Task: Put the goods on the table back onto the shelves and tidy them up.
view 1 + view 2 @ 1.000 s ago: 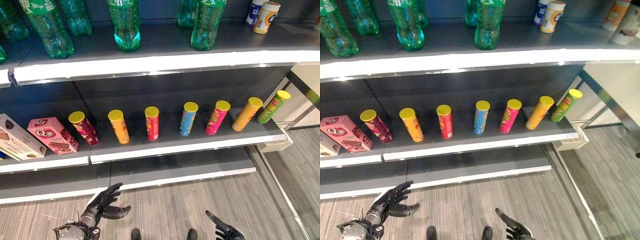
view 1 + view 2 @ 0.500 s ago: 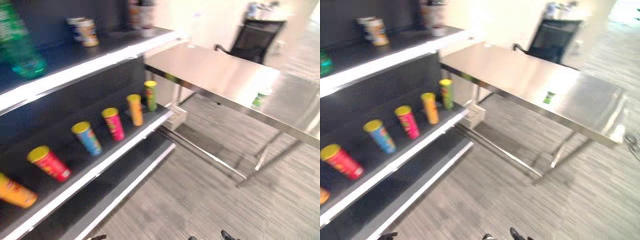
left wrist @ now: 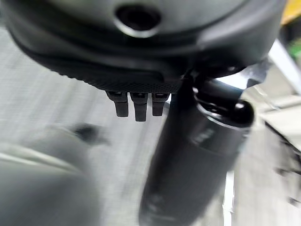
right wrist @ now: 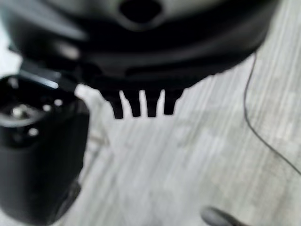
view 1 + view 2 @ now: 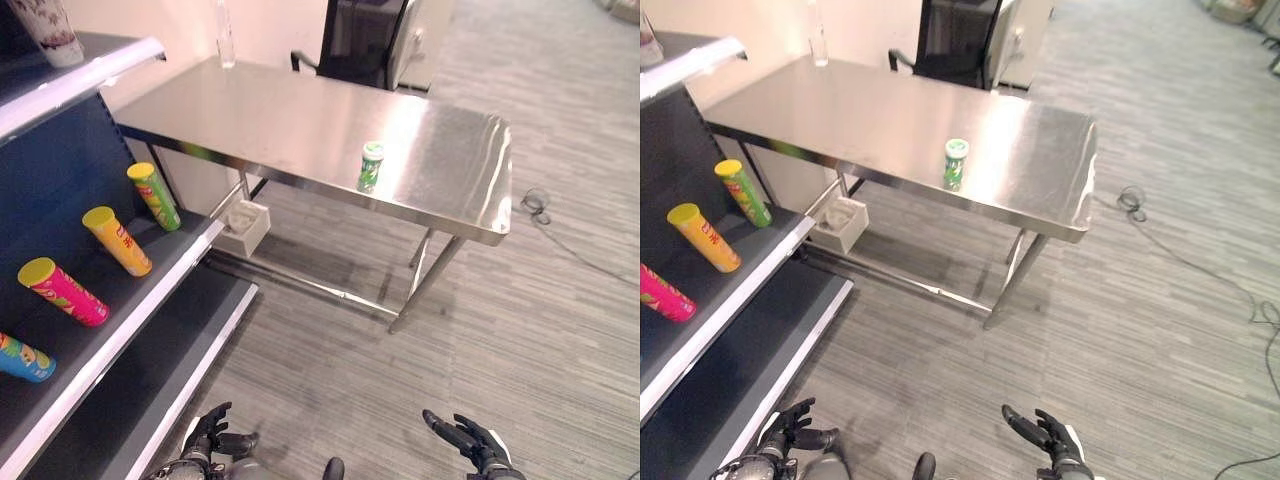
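Note:
A green can [image 5: 371, 166] with a pale lid stands upright on the steel table [image 5: 300, 120], close to its near edge; the same can [image 5: 955, 163] shows in the right eye view. To the left, the dark shelf [image 5: 130, 320] holds a row of tilted tubes: green [image 5: 154, 196], orange [image 5: 117, 240], pink [image 5: 62, 291] and blue [image 5: 20, 357]. My left hand [image 5: 215, 440] hangs low over the floor by the shelf's bottom board, open and holding nothing. Far below and in front of the table, my right hand [image 5: 465, 440] is also open and holds nothing.
A white bin [image 5: 243, 228] sits on the floor under the table's left end, by the shelf corner. A black chair [image 5: 365, 40] stands behind the table and a clear bottle [image 5: 222, 40] at its far left. Grey plank floor [image 5: 520, 330] spreads out to the right.
The camera has swung right, from facing the shelves to facing the steel table with the green can. Both hands stay low and open; no goods have moved.

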Tool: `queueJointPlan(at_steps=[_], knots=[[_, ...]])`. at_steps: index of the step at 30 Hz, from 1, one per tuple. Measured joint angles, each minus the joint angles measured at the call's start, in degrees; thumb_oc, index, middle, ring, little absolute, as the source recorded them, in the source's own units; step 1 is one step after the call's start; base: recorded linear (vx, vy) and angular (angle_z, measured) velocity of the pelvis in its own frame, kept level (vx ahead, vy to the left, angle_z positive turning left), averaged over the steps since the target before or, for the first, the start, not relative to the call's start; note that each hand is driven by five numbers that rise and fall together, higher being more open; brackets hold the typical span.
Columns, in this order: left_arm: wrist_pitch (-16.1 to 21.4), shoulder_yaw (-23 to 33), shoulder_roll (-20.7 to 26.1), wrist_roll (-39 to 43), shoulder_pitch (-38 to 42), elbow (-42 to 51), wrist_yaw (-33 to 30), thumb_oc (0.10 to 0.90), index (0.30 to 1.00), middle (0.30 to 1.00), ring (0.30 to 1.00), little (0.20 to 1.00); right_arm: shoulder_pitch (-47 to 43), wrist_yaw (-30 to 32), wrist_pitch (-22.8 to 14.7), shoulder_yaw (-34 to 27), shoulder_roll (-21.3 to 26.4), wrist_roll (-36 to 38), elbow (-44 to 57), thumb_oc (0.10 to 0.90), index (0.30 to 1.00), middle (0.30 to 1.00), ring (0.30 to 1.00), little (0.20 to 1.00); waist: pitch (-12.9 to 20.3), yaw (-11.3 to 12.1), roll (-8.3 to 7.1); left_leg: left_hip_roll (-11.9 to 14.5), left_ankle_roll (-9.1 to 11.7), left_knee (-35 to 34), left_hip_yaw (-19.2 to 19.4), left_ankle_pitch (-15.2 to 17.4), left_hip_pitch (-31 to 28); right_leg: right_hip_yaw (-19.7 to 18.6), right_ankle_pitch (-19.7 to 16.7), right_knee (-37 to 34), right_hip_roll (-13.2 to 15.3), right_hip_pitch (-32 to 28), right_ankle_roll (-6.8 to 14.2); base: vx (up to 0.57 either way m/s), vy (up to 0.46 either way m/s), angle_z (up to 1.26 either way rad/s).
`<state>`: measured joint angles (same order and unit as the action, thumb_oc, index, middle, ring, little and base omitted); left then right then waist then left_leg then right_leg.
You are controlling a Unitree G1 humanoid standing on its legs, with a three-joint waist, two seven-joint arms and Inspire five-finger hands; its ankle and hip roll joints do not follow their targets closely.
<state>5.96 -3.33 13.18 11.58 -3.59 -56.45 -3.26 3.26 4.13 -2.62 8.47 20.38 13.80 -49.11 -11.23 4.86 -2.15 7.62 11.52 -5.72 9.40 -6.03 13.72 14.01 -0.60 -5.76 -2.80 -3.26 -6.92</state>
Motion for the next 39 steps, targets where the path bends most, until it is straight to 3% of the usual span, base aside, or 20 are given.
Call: queueJointPlan(at_steps=[1,4,6,7,10,12,14,17,19,20,21,22,23,24,26,28,29,34,37,39], knots=[[0.01,1.31,-1.16,0.68,1.08,0.04,-0.23,0.800,0.900,0.900,0.900,0.900,-0.25,-0.14,0.03,0.36,-0.14,-0.07,-0.10,0.800,0.900,0.900,0.900,0.900,-1.22,1.08,2.58,0.44,-0.29,0.36,1.32,-2.55,2.50,1.06,0.24,0.01,-1.92,-2.49,-0.15,0.26,0.046,-0.10],[0.02,1.77,-0.21,0.63,0.65,-1.13,-0.39,0.800,0.900,0.900,0.900,0.900,-0.20,-0.19,-0.10,1.43,-0.81,-0.91,-0.03,0.800,0.900,0.900,0.900,0.900,-1.03,1.54,2.84,0.16,-0.49,0.38,8.80,-3.19,2.95,1.56,4.05,0.00,-2.13,-6.19,0.72,0.33,0.051,0.12],[-0.08,2.65,0.31,0.60,-0.60,-1.56,-0.51,0.800,0.900,0.900,0.900,0.900,-0.24,-0.22,-0.14,2.01,-0.86,-2.10,-1.19,0.800,0.900,0.900,0.900,0.900,-0.69,2.86,2.26,0.36,-1.34,0.70,10.61,-3.46,0.79,-0.40,5.95,0.06,-1.92,-8.49,2.61,0.31,0.083,-0.24],[-0.25,3.68,0.44,0.57,-1.98,-2.15,-0.54,0.800,0.900,0.900,0.900,0.900,-0.72,-0.14,-0.34,2.18,-1.19,-2.43,-3.37,0.800,0.900,0.900,0.900,0.900,-0.27,2.84,1.89,-0.28,-4.20,0.27,10.58,-4.94,-1.52,-0.76,6.64,0.44,-1.45,-10.21,4.34,0.31,0.091,-0.28],[-1.45,5.13,2.59,0.12,-3.31,-4.54,-1.18,0.800,0.900,0.900,0.900,0.900,-2.41,0.05,-0.32,2.01,-4.53,-2.60,-11.11,0.800,0.900,0.900,0.900,0.900,1.40,3.36,-4.25,-4.10,-14.95,0.53,12.30,-7.75,-3.61,-0.62,8.73,0.82,3.01,-11.73,8.67,0.33,0.092,-0.23],[-2.32,5.78,4.40,-0.59,-0.60,-6.76,-1.19,0.800,0.900,0.900,0.900,0.900,-3.33,-0.18,-0.46,-0.05,-8.50,-2.57,-18.29,0.800,0.900,0.900,0.900,0.900,1.53,3.73,-7.29,-5.78,-16.40,0.58,13.20,-4.79,-7.71,0.34,6.44,5.46,5.57,-12.59,13.24,0.39,0.178,-0.16],[-2.12,5.64,4.76,-0.71,0.73,-5.98,-1.13,0.800,0.900,0.900,0.900,0.900,-3.22,-0.32,-0.17,-0.57,-8.95,-2.54,-20.30,0.800,0.900,0.900,0.900,0.900,1.57,3.49,-7.31,-6.10,-16.66,0.58,13.42,-2.93,-9.66,1.85,5.62,8.38,6.38,-12.50,15.85,0.18,0.159,-0.16],[-1.93,3.31,5.37,-1.11,2.84,-5.53,-1.03,0.800,0.900,0.900,0.900,0.900,-3.09,-0.12,0.11,-4.75,-8.61,-2.42,-21.57,0.800,0.900,0.900,0.900,0.900,1.52,1.71,-5.39,-5.95,-17.18,0.61,13.00,-1.09,-12.19,4.33,7.89,28.83,9.95,-5.27,19.97,0.07,0.206,0.11],[-2.15,0.96,6.19,-1.13,5.16,-5.19,-1.23,0.800,0.900,0.900,0.900,0.900,-2.52,0.05,0.38,-9.12,-7.88,-1.93,-22.18,0.800,0.900,0.900,0.900,0.900,0.71,-1.47,-3.96,-6.65,-18.30,1.19,11.77,1.46,-13.53,2.64,-5.37,56.24,16.69,8.58,22.53,0.14,0.009,0.35],[-2.10,-0.10,6.41,-1.22,6.11,-5.26,-1.27,0.800,0.900,0.900,0.900,0.900,-2.56,0.41,0.44,-9.20,-7.59,-1.65,-22.52,0.800,0.900,0.900,0.900,0.900,0.57,-2.24,-3.44,-6.80,-18.11,0.72,11.08,2.11,-14.34,3.42,-2.78,59.28,19.37,12.16,21.74,0.15,-0.132,0.25],[-2.15,-1.04,6.52,-1.22,6.58,-5.42,-1.63,0.800,0.900,0.900,0.900,0.900,-2.51,0.53,0.76,-9.14,-7.21,-1.49,-23.50,0.800,0.900,0.900,0.900,0.900,0.08,-2.59,-2.41,-6.92,-17.84,0.56,10.89,2.56,-15.14,4.80,2.12,54.99,22.75,14.89,21.29,0.14,-0.176,0.19],[-2.17,-1.19,6.51,-1.24,7.02,-5.40,-1.73,0.800,0.900,0.900,0.900,0.900,-2.37,0.59,0.81,-9.07,-7.18,-1.30,-24.24,0.800,0.900,0.900,0.900,0.900,0.10,-3.13,-1.86,-6.90,-17.05,0.54,10.16,2.29,-15.26,6.59,3.56,47.36,24.19,14.98,20.70,0.04,-0.194,0.47],[-2.06,-1.95,6.52,-1.87,8.16,-5.36,-1.70,0.800,0.900,0.900,0.900,0.900,-0.44,0.69,1.29,-9.17,-7.24,-1.27,-25.11,0.800,0.900,0.900,0.900,0.900,0.32,-3.76,-1.38,-7.04,-16.42,0.56,8.38,2.34,-15.19,7.38,3.33,28.36,24.52,14.07,20.40,0.03,-0.148,0.69],[-1.49,-2.26,6.79,-2.89,8.48,-5.89,-2.09,0.800,0.900,0.900,0.900,0.900,-0.12,0.94,1.51,-9.18,-7.38,-1.26,-24.88,0.800,0.900,0.900,0.900,0.900,0.78,-4.17,-1.88,-7.06,-16.41,0.60,7.75,2.22,-14.93,6.70,2.61,19.36,23.72,13.15,20.53,0.02,-0.107,0.73],[-1.44,-2.96,7.49,-3.77,7.26,-5.04,-2.46,0.800,0.900,0.900,0.900,0.900,0.78,1.16,1.84,-9.18,-7.76,-1.24,-24.80,0.800,0.900,0.900,0.900,0.900,1.36,-4.10,-2.87,-7.29,-15.36,0.60,7.04,2.87,-15.86,3.38,-0.44,16.55,20.90,14.02,20.81,0.12,-0.074,0.34],[-1.18,-2.62,8.40,-3.70,4.33,-3.97,-2.51,0.800,0.900,0.900,0.900,0.900,2.88,1.11,1.93,-8.94,-8.81,-1.25,-25.15,0.800,0.900,0.900,0.900,0.900,3.34,-3.34,-5.54,-8.65,-13.81,0.67,6.75,4.01,-16.68,3.70,-3.09,14.81,18.11,11.97,17.96,0.11,-0.109,0.07],[-1.43,-2.58,7.40,-3.66,3.32,-4.74,-2.57,0.800,0.900,0.900,0.900,0.900,2.63,1.18,1.97,-9.22,-8.42,-1.28,-26.58,0.800,0.900,0.900,0.900,0.900,4.40,-2.97,-5.33,-7.84,-12.65,1.15,6.49,4.78,-17.04,4.78,-4.03,10.79,16.43,9.69,13.61,0.12,-0.117,0.06],[-1.40,-2.82,4.51,-3.67,1.06,-7.35,-1.17,0.800,0.900,0.900,0.900,0.900,3.02,1.22,1.71,-20.74,-5.62,0.53,-29.55,0.800,0.900,0.900,0.900,0.900,6.06,-3.45,-3.28,-4.41,-9.84,1.97,5.77,5.80,-17.30,5.65,-7.46,0.44,11.22,4.21,12.39,0.09,-0.033,0.00],[-1.37,-1.97,4.59,-3.71,0.85,-8.32,-0.85,0.800,0.900,0.900,0.900,0.900,3.75,1.29,2.92,-29.89,1.71,3.70,-32.07,0.800,0.900,0.900,0.900,0.900,6.53,-5.41,-2.86,-3.29,-9.03,2.35,6.08,6.32,-17.82,4.50,-7.24,0.46,9.73,3.94,12.45,0.11,-0.005,-0.13],[-1.33,0.29,4.62,-3.72,0.11,-8.30,-1.07,0.800,0.900,0.900,0.900,0.900,5.10,4.38,3.09,-43.78,10.55,8.08,-31.06,0.800,0.900,0.900,0.900,0.900,7.01,-7.05,-2.14,-3.28,-8.86,1.31,7.25,6.46,-18.54,3.54,-7.02,0.45,9.77,3.74,12.74,0.05,0.009,-0.22]])
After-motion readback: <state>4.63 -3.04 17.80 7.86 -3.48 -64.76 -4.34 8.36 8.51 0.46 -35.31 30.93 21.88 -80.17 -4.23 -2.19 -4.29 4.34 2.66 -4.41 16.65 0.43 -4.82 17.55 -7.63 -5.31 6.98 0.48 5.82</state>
